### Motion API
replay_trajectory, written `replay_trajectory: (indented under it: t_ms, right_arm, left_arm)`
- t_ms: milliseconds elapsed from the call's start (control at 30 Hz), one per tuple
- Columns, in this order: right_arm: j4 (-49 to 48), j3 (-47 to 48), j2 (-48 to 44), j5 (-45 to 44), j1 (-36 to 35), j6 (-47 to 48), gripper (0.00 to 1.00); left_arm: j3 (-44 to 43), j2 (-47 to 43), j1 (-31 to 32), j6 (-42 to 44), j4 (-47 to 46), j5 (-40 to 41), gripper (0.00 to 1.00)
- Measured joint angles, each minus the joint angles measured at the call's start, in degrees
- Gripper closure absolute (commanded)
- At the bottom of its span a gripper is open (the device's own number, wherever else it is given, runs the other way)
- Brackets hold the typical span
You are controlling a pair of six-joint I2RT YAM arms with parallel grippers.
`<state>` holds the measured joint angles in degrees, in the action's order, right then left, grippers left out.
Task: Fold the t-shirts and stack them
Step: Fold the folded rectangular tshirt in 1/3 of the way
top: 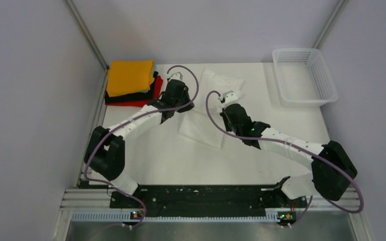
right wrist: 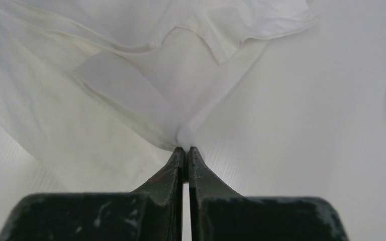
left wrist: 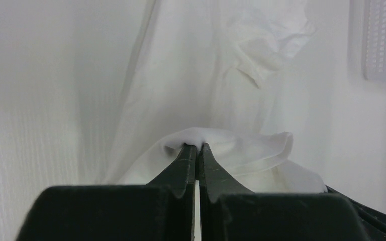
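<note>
Seen from above, both forearms angle inward from the near edge to the white t-shirt [top: 201,129], leaving its middle in view where it lies mid-worktop [top: 181,160]. The left tool [left wrist: 197,146] and right tool [right wrist: 183,149] are each pressed together, pinching a raised fold of that cloth. At the far left corner, the folded t-shirts [top: 129,76] show only edges beneath the orange top one.

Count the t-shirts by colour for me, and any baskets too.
white t-shirt: 1
orange t-shirt: 1
teal t-shirt, only a thin edge showing: 1
black t-shirt: 1
red t-shirt: 1
basket: 1
Total: 6
</note>
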<state>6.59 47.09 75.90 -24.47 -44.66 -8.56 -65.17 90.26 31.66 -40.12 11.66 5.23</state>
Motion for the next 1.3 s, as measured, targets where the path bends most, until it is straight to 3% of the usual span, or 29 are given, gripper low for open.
replay_trajectory:
  t_ms: [400, 633, 900, 967, 1033, 1100, 1133, 1200, 1300]
  right_arm:
    - [-4.46, 4.76, 11.47, 2.78, 5.64, 1.53, 1.0]
    - [-4.37, 6.32, 13.42, 1.88, 7.37, 1.46, 1.0]
    - [-4.94, 8.9, 18.73, 2.58, 10.03, 1.57, 1.0]
    - [-5.4, 9.33, 20.65, 3.06, 10.67, 1.62, 1.0]
    - [-5.66, 10.19, 22.67, 3.39, 11.41, 1.57, 0.91]
    - [-5.81, 11.52, 24.61, 3.41, 12.24, 1.44, 0.74]
    - [-5.81, 12.2, 25.44, 3.3, 12.61, 1.55, 0.58]
    - [-5.75, 13.07, 26.08, 2.89, 12.98, 1.33, 0.36]
    - [-5.14, 15.04, 26.18, 1.18, 13.18, 1.38, 0.18]
  left_arm:
    - [-12.44, 14.29, -4.55, 4.33, 1.95, -7.19, 1.0]
    - [-16.31, 21.03, -7.04, 5.18, 3.3, -14.1, 1.0]
    - [-19.69, 26.29, -8.63, 5.53, 3.39, -19.3, 0.93]
    - [-20.98, 27.69, -8.74, 5.57, 3.41, -19.76, 0.82]
    - [-22.36, 29.33, -8.9, 5.62, 3.43, -20.28, 0.53]
    - [-23.08, 30.36, -9.2, 5.38, 3.37, -20.87, 0.28]
    - [-23.15, 30.6, -9.44, 5.38, 3.41, -21.09, 0.19]
    - [-23.61, 30.82, -9.9, 5.38, 3.72, -21.51, 0.07]
    - [-27.12, 31.36, -10.88, 5.66, 6.29, -22.16, 0.01]
